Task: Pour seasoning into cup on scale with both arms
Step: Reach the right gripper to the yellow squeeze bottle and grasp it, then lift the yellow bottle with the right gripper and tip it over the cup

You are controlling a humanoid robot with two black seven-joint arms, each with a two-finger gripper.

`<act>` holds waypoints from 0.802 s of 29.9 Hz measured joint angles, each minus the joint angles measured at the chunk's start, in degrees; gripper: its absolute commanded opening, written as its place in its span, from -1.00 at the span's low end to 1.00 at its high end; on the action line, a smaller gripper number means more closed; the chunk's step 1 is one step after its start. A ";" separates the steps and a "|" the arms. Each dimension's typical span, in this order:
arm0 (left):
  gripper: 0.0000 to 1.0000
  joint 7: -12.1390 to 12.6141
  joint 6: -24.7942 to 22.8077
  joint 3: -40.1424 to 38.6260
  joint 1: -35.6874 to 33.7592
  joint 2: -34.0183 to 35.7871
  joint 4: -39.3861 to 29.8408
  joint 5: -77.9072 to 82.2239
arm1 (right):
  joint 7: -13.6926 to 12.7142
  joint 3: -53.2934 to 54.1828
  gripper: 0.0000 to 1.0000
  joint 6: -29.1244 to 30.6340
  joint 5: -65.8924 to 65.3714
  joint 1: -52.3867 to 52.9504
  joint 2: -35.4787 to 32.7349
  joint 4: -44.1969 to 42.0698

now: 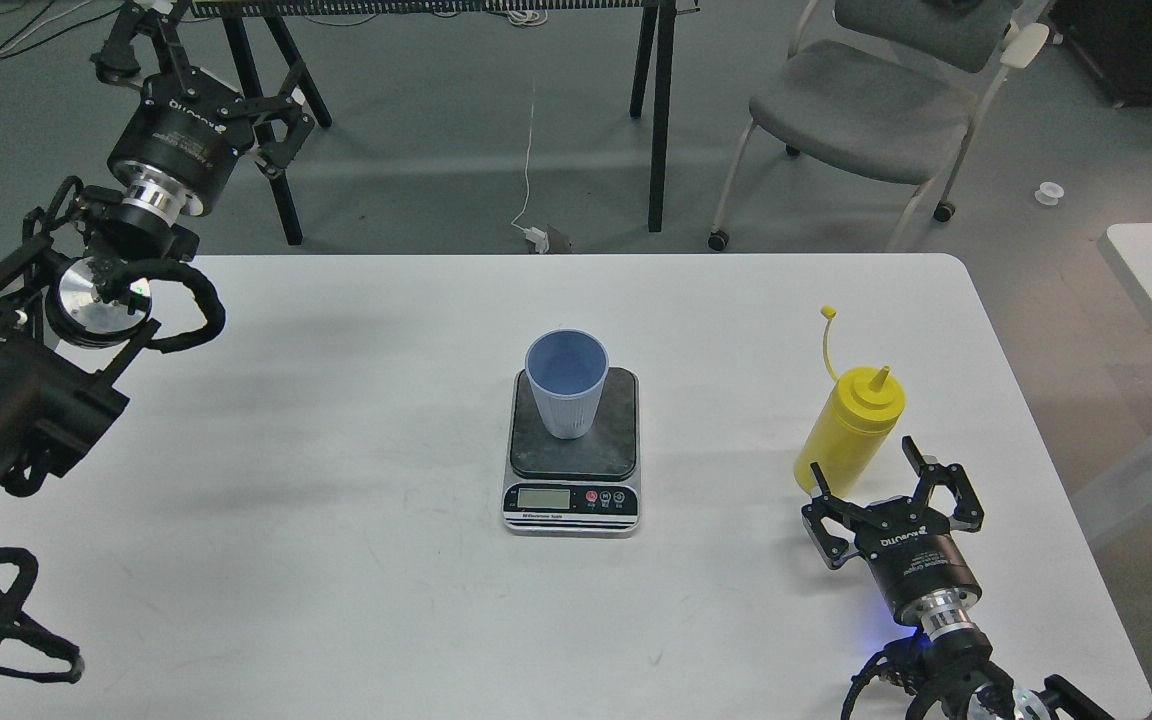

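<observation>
Nothing is poured yet. Near the tabletop's right front edge, the right gripper is spreading wide around the base of the yellow plastic squeeze bottle, gripping nothing. At center, the light blue ribbed cup is sitting on the small digital scale. The left gripper is hovering released beyond the far left corner.

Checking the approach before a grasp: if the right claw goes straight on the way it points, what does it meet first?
Most likely the yellow seasoning bottle: the open right claw points up-table at its base, fingers either side. Depth is hard to judge from one view.
</observation>
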 measured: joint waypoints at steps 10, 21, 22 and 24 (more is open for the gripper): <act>0.99 0.47 1.22 0.01 -0.14 -0.01 -0.21 1.69 | 4.13 -0.34 0.61 0.00 0.01 4.57 1.46 -3.80; 0.99 0.37 2.35 -0.12 -0.75 -0.42 -0.40 1.70 | 6.09 -0.77 -0.01 0.00 -0.36 9.53 3.56 -6.95; 0.99 0.37 2.35 -0.13 -0.75 -0.39 -0.40 1.70 | 6.11 -0.76 -0.03 0.00 -0.76 9.96 3.56 -6.81; 0.99 0.37 2.35 -0.15 -0.75 -0.24 -0.47 1.68 | 6.13 -0.55 -0.03 0.00 -2.70 11.27 3.29 -6.03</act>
